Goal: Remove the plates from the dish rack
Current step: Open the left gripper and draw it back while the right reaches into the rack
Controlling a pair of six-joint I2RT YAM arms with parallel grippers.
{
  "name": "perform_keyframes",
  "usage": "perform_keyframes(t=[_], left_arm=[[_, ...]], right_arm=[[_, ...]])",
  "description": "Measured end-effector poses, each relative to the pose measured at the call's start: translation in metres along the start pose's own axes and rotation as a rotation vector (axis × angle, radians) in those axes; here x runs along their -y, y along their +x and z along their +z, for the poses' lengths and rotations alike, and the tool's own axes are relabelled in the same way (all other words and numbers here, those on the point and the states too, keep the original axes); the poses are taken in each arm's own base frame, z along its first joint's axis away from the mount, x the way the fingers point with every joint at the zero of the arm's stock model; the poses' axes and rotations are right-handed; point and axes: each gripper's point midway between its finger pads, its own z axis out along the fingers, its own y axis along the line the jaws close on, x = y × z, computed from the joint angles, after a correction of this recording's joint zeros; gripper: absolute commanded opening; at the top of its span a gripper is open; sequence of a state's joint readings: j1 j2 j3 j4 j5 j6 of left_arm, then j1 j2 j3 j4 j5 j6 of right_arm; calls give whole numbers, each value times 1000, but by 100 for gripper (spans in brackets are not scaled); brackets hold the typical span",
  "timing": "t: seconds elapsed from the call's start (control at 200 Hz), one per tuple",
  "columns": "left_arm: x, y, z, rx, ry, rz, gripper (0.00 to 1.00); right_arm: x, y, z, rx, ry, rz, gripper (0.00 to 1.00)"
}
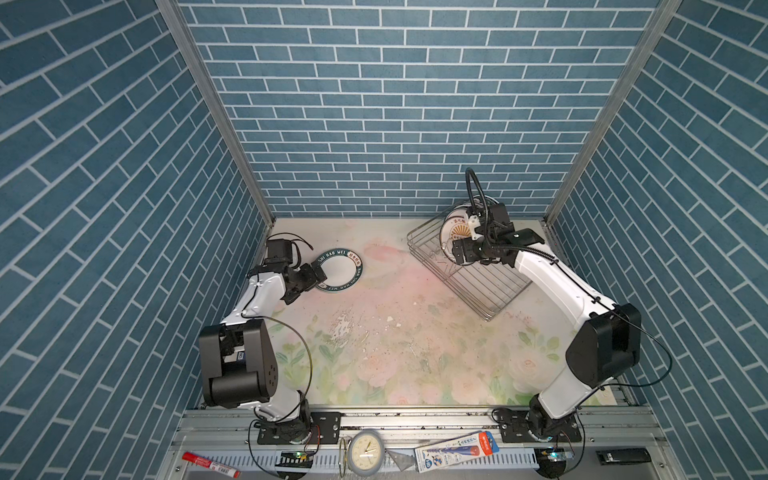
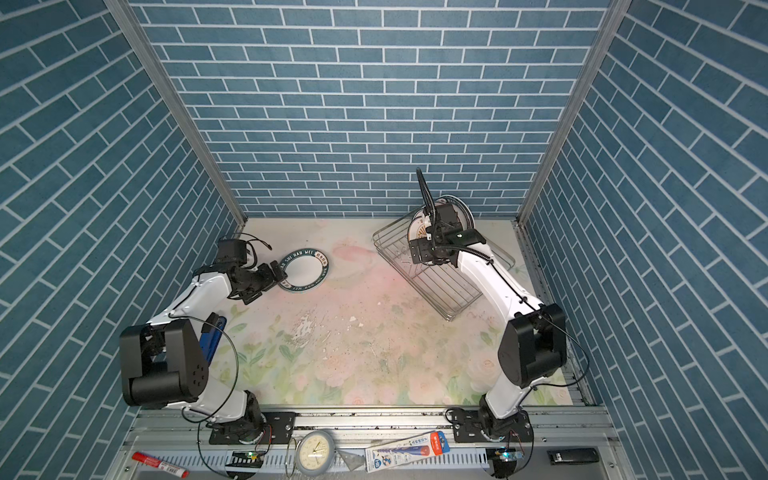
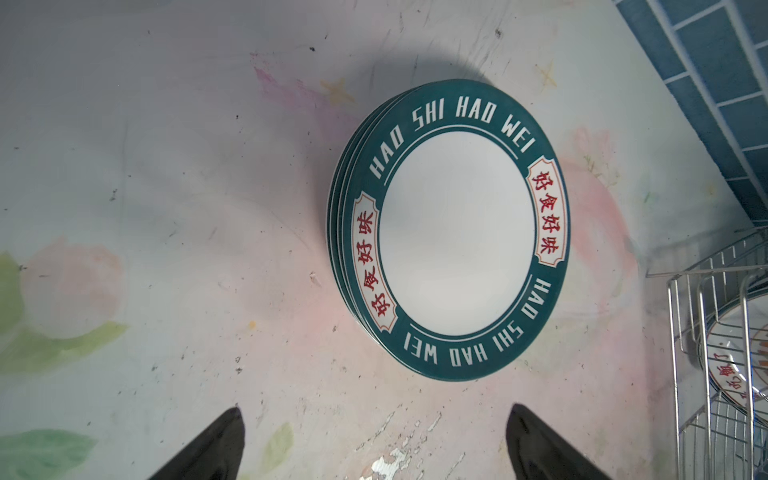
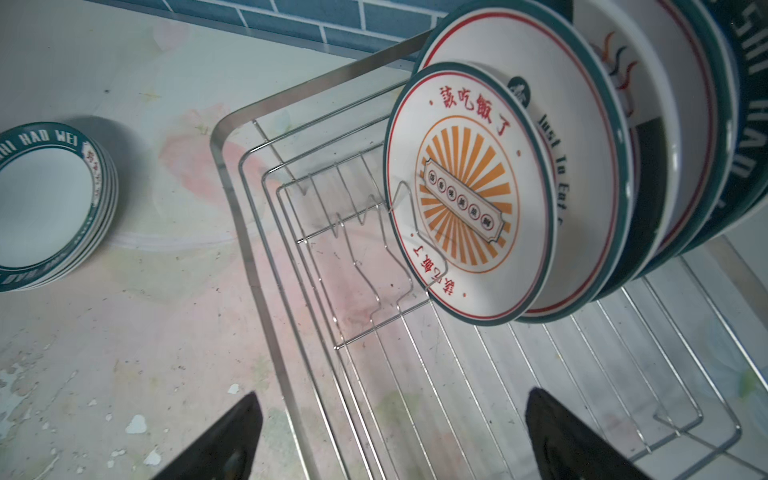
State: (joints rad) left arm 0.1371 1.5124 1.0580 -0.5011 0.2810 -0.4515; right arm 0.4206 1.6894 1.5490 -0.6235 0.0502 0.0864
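Green-rimmed plates [image 1: 338, 271] sit stacked flat on the floral table mat [image 1: 395, 345], left of centre toward the back. The top rim reads HAO SHI HAO WEI, with red characters in white panels. Several plates are in the stack; the stepped edges don't give an exact count.

Your left gripper [image 3: 376, 413] is at the stack's left edge, spread wide with nothing between the fingers. The left wrist view shows both dark fingertips [image 3: 228, 440] clear of the stack, with bare mat in the gap.

The middle of the mat is speckled and chipped, with white flakes showing.

Moving right, the dish rack [image 1: 473, 291], silver wire, sits angled at the back right of the mat near the wall corner. Its near part is bare wire. More plates stand on edge in the prongs at its far end. The front one is the sunburst plate [image 4: 469, 195], with orange rays, red characters and a green edge. It sits against a bigger plate [image 4: 582, 174] lettered "Just To Eat", and more green-edged ones are packed behind.

Your right gripper [image 4: 395, 395] hovers over the rack's bare wire, facing the sunburst plate. Its jaws are at full spread, holding nothing and touching no plate. In both top views your right arm covers most of the racked plates.
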Motion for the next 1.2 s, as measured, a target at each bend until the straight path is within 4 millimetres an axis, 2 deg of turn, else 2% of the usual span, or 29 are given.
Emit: perform_keyframes(t=[0.17, 0.305, 0.465, 0.83, 1.005, 1.195], left_arm=[[5, 0, -9, 30, 32, 13, 99], [3, 8, -10, 48, 47, 6, 99], [1, 17, -12, 64, 68, -16, 99], [7, 14, -12, 73, 99, -28, 99], [7, 15, -11, 70, 103, -31, 99], [7, 16, -8, 65, 107, -36, 99]], right_arm=[[16, 0, 19, -28, 47, -81, 99], [22, 5, 30, -53, 81, -135, 98], [28, -5, 37, -40, 120, -165, 95], [39, -17, 57, -20, 193, -193, 86], [43, -26, 59, 15, 221, -202, 81], [45, -27, 70, 9, 234, -203, 79]])
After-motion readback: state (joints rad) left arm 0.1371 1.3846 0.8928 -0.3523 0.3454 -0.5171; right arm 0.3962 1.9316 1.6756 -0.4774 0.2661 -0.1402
